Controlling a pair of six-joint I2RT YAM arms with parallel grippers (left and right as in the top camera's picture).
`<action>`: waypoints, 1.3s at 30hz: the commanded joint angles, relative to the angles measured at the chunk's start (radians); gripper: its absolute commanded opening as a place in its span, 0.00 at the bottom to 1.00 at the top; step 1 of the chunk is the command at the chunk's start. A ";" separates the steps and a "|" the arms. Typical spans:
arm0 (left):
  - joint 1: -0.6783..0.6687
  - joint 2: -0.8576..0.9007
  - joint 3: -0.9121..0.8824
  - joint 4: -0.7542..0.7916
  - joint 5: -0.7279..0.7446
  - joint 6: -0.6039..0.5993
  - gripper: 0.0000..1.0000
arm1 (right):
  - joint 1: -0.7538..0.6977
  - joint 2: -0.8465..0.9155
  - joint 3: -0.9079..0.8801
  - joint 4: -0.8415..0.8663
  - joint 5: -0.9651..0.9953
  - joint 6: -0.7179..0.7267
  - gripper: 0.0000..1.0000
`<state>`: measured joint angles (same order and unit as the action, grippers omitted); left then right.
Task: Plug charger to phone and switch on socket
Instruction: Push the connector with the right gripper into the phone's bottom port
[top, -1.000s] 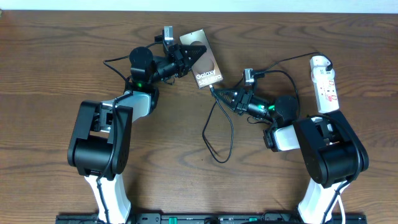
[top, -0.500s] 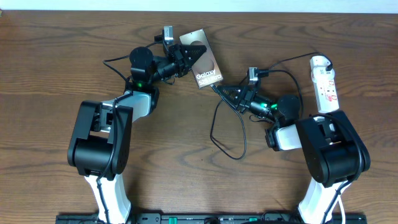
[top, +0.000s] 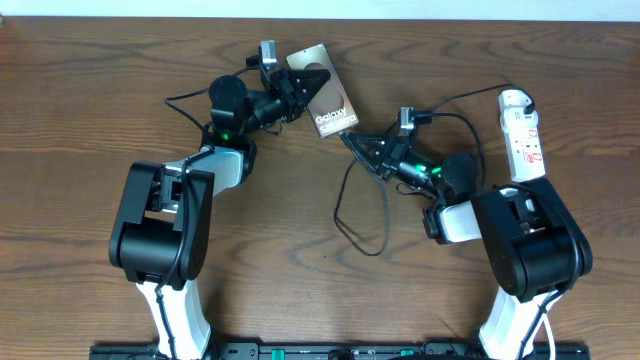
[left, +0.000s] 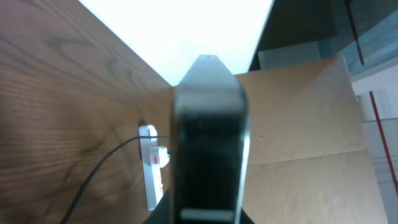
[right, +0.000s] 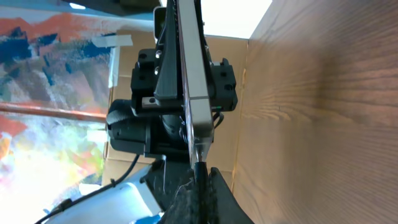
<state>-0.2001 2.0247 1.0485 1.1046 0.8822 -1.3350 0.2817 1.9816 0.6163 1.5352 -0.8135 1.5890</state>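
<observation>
The grey-brown phone (top: 328, 98) with white "Galaxy" lettering is held tilted at the back middle by my left gripper (top: 305, 85), which is shut on its far end. In the left wrist view the phone (left: 208, 137) fills the centre, edge on. My right gripper (top: 360, 146) is shut on the black connector (right: 200, 171) of the charger cable (top: 345, 200). The connector tip meets the phone's lower edge (right: 189, 81). The white socket strip (top: 523, 135) lies at the right and shows in the left wrist view (left: 151, 168).
The black cable loops on the table between the two arms and runs back to the socket. A second black cable (top: 185, 98) trails left of the left arm. Cardboard (left: 298, 124) stands beyond the table's edge.
My right gripper has barely moved with the connector, still at the phone's lower edge. The cable loop has shifted. The left gripper has kept the phone almost still.
</observation>
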 joint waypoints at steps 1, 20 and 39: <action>-0.037 -0.005 0.003 0.020 0.032 -0.014 0.07 | 0.023 0.006 0.016 0.041 0.095 -0.020 0.01; -0.037 -0.005 0.003 -0.077 0.283 0.087 0.07 | 0.023 0.006 0.019 0.041 0.067 -0.076 0.01; -0.045 -0.005 0.003 -0.162 0.291 0.176 0.07 | 0.023 0.006 0.025 0.041 0.088 -0.111 0.01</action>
<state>-0.2016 2.0243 1.0611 0.9535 1.0115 -1.2175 0.3035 1.9965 0.6044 1.5337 -0.8513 1.5375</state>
